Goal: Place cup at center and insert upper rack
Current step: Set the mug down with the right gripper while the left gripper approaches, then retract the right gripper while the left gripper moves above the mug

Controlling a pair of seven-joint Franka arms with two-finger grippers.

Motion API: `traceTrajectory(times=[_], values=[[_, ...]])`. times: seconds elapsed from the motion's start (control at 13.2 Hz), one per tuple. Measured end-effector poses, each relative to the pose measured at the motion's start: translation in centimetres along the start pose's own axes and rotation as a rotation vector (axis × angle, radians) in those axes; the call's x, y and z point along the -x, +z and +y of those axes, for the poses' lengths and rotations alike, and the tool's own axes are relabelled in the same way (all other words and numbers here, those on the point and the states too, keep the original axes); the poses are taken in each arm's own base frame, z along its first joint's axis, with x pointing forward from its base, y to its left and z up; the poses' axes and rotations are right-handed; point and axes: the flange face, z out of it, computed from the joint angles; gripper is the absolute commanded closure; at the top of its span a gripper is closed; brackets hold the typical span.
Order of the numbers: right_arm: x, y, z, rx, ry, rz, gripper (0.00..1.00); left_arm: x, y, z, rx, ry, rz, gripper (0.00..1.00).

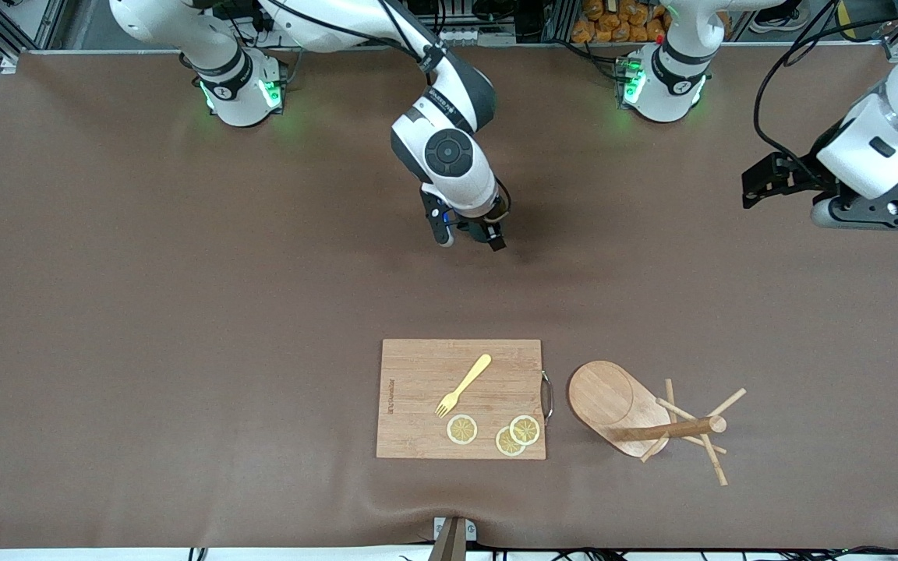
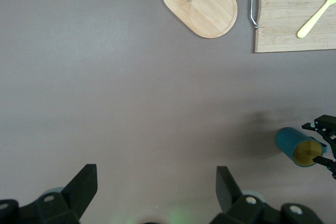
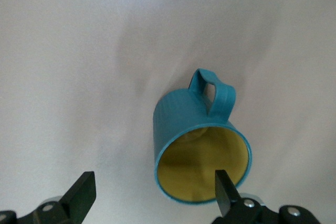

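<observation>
Teal cup [image 3: 202, 142] standing on brown bench [image 1: 184, 312] mid-table, directly under right gripper [image 1: 471, 236].
Right jaws apart, above the cup, clear of it. Left gripper [image 2: 156, 190] up over the bench at the left arm's end, jaws wide apart, holding nothing. Bamboo upper rack [image 1: 644, 417] standing upright on its base, just beside cutting board [image 1: 418, 389], both nearer the front camera than the cup.

Not much to read here tbh, just a small burned-in brand mark along one edge of the cutting board [image 1: 461, 399], too tiny to make out.
</observation>
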Motion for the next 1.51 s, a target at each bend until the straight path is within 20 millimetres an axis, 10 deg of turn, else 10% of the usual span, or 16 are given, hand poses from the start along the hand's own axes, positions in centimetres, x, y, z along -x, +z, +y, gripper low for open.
traceTrajectory(times=[0.75, 1.51], values=[[-6.1, -11.1, -4.0, 0.028, 0.014, -0.026, 0.0, 0.7, 0.6, 4.3, -0.005, -0.032, -0.012, 0.0], [-23.6, -25.1, -5.6, 0.059, -0.254, -0.076, 0.0, 1.4, 1.9, 9.1, -0.04, -0.056, -0.026, 0.0]])
